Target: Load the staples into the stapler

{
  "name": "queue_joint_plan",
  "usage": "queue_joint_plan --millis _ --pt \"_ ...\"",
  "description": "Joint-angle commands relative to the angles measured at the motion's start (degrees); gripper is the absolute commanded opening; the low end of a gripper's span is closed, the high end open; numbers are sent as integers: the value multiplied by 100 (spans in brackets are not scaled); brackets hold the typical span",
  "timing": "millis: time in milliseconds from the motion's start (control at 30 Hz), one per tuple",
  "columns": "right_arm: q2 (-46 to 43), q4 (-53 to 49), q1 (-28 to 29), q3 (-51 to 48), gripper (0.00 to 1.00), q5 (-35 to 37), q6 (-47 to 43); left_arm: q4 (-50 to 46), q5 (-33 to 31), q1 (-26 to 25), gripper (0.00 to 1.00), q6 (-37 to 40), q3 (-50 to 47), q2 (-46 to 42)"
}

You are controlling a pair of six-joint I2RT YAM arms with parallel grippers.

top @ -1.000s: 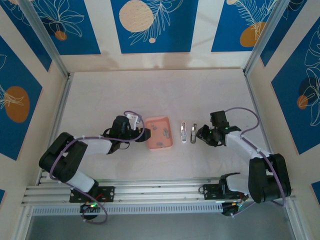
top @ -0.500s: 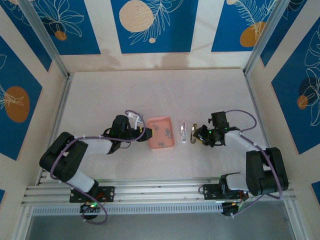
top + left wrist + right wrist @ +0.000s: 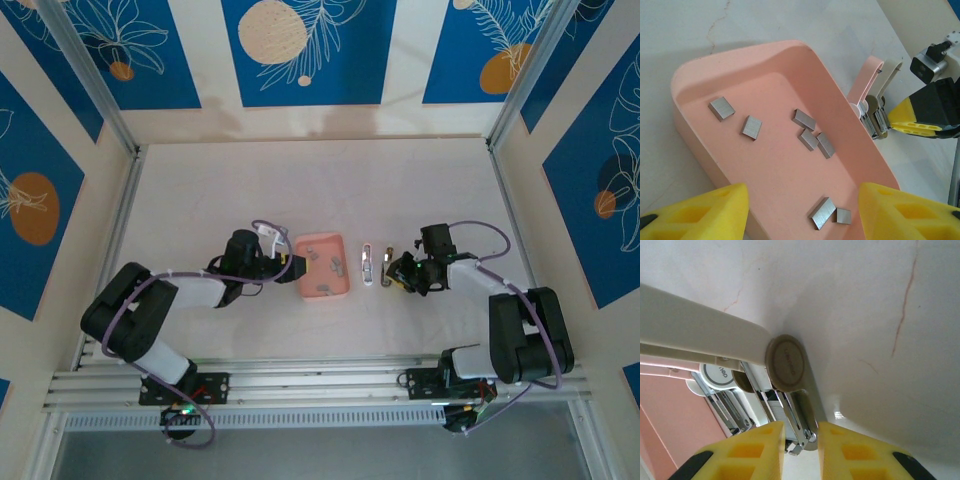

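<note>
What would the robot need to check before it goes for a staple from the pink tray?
1. Staples reachable: ok, several strips lie loose in the tray.
2. Left gripper ready: ok, open and empty above the tray.
3. Stapler opened: ok, its top arm is swung back, metal channel exposed.
4. Stapler steadied: ok, right gripper is shut on its metal end.
5. Channel free of old staples: cannot tell.
</note>
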Motion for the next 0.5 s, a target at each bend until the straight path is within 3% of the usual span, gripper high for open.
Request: queue_joint_plan --millis 0,267,467 --pt "72 -49 -6 78 24 -136 -75 58 133 -78 59 140 144 83" --pt "46 -248 12 189 21 -83 -105 4 88 -79 59 162 134 70" --pt "-329 -366 29 278 26 20 -112 10 85 -79 59 169 125 45"
